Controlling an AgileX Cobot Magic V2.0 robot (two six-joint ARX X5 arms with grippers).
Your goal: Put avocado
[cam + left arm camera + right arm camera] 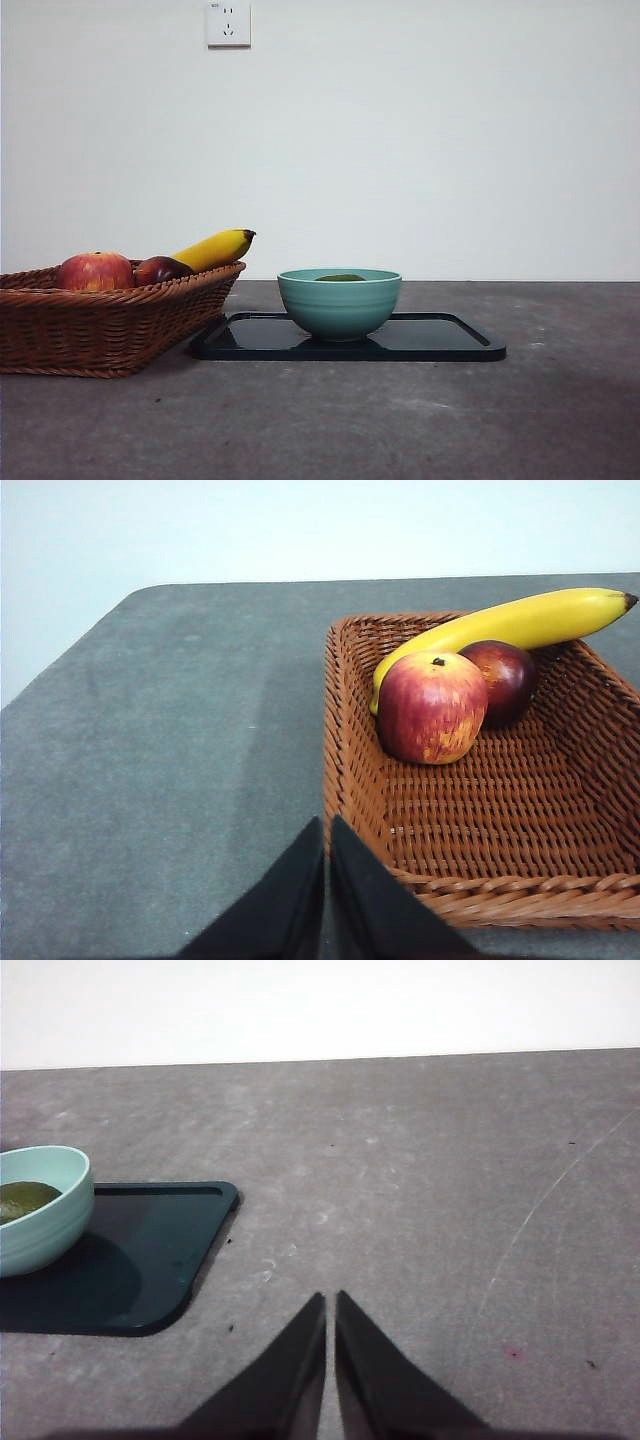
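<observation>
The dark green avocado [340,277] lies inside a teal bowl [339,303], only its top showing over the rim; the right wrist view shows it [22,1199] in the bowl [42,1222] too. The bowl stands on a black tray [440,338]. My left gripper [327,825] is shut and empty, above the near rim of a wicker basket [480,830]. My right gripper [330,1300] is shut and empty, over bare table beside the tray [150,1260]. Neither arm shows in the front view.
The wicker basket [100,320] stands left of the tray and holds a red apple [95,272], a dark red plum-like fruit [160,269] and a banana [215,248]. A wall socket [228,22] is on the white wall behind.
</observation>
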